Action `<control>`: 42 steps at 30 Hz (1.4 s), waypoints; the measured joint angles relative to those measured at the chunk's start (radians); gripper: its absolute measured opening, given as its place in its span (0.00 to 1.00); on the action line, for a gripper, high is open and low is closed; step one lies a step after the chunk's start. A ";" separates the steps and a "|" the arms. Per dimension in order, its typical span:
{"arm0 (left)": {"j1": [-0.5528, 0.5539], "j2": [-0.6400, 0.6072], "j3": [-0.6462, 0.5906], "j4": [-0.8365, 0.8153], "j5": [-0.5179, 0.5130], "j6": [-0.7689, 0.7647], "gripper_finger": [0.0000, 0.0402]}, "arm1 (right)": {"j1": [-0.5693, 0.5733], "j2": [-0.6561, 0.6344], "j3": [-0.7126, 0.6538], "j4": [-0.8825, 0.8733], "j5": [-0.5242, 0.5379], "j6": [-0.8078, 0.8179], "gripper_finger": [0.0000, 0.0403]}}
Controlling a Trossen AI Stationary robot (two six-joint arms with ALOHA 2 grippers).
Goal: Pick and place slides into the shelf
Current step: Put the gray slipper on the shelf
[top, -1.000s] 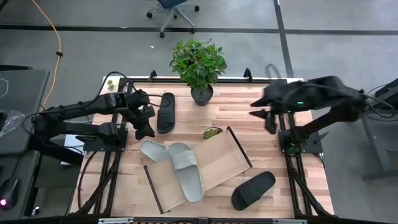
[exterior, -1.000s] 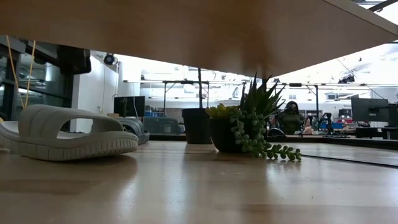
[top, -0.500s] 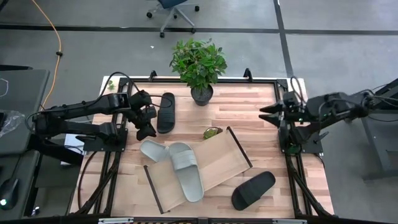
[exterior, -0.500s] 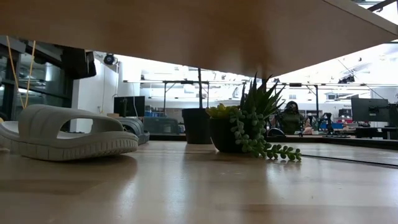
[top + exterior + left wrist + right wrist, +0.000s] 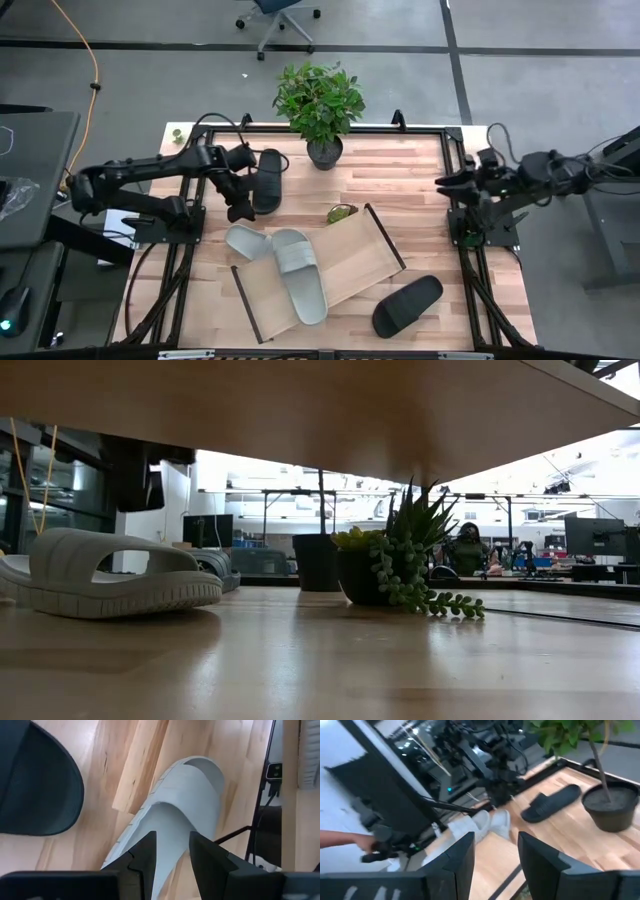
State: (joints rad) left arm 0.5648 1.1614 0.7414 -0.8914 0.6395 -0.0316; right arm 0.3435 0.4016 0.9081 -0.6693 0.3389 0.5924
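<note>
Slides lie scattered: one grey slide (image 5: pixel 300 275) rests on the shelf (image 5: pixel 365 260), another grey slide (image 5: pixel 243 241) just off its corner, a black slide (image 5: pixel 266 180) near the potted plant (image 5: pixel 318 105), a black slide (image 5: pixel 408 305) off the shelf's other end. Left gripper (image 5: pixel 238 205), fingers apart and empty, hovers between the far black slide and the loose grey one, judged to be mid-approach; it must drop and straddle the strap, with open table around. Right gripper (image 5: pixel 447 183), fingers apart, waits at the table's edge.

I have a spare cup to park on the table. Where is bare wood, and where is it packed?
Free: the back right stretch between the potted plant and the right tool, and the front left corner beside the tray. Crowded: the middle left, where the grey sandals, the black sandal and the left tool sit close.
</note>
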 joint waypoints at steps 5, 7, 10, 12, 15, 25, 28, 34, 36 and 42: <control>0.045 -0.007 -0.033 0.016 0.018 -0.002 0.26 | 0.000 -0.052 0.000 0.000 -0.016 -0.038 0.35; 0.073 -0.019 -0.071 0.031 0.041 -0.013 0.26 | 0.000 -0.057 0.000 -0.001 -0.029 -0.054 0.35; 0.121 -0.043 -0.140 0.065 0.089 -0.031 0.26 | 0.000 -0.057 0.000 -0.005 -0.041 -0.090 0.35; 0.143 -0.065 -0.173 0.102 0.115 -0.043 0.26 | 0.000 -0.057 -0.001 -0.010 -0.041 -0.105 0.35; 0.171 -0.098 -0.219 0.150 0.141 -0.062 0.26 | 0.000 -0.057 -0.001 -0.024 -0.042 -0.120 0.35; 0.235 -0.124 -0.354 0.242 0.274 -0.097 0.26 | 0.000 -0.056 -0.001 -0.094 -0.029 -0.130 0.35; 0.234 -0.124 -0.373 0.310 0.331 -0.110 0.26 | 0.000 -0.056 -0.001 -0.098 -0.029 -0.130 0.35; 0.234 -0.124 -0.378 0.389 0.344 -0.157 0.26 | 0.000 -0.056 -0.001 -0.098 -0.016 -0.156 0.35; 0.233 -0.124 -0.378 0.393 0.341 -0.159 0.26 | 0.000 -0.057 -0.008 -0.091 -0.008 -0.164 0.35; 0.233 -0.123 -0.378 0.393 0.315 -0.160 0.26 | 0.000 -0.057 -0.064 -0.090 -0.017 -0.164 0.35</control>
State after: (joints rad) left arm 0.7983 1.0382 0.3630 -0.4988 0.9543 -0.1917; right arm 0.3431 0.3450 0.8445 -0.7589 0.3219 0.4284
